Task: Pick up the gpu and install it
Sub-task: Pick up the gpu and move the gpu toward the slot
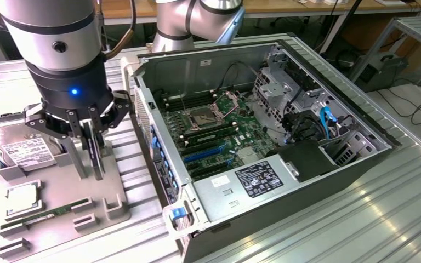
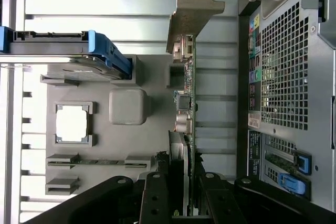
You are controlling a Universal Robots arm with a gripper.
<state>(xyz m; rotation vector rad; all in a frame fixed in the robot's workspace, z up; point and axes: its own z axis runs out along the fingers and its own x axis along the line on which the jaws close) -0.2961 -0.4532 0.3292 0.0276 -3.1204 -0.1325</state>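
Fig. — end effector (image 1: 90, 137) clamped on the gpu (image 2: 190, 93), card edge-on.
I read it at nine o'clock of the open computer case (image 1: 371, 170).

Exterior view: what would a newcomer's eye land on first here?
The open computer case with its bare motherboard dominates the exterior view's centre and right. On the exterior view's left, the gripper stands over the grey fixture tray, jaws closed on the gpu, which stands on edge.

gpu (image 2: 190, 103) end hidden inside end effector (image 2: 185, 203)
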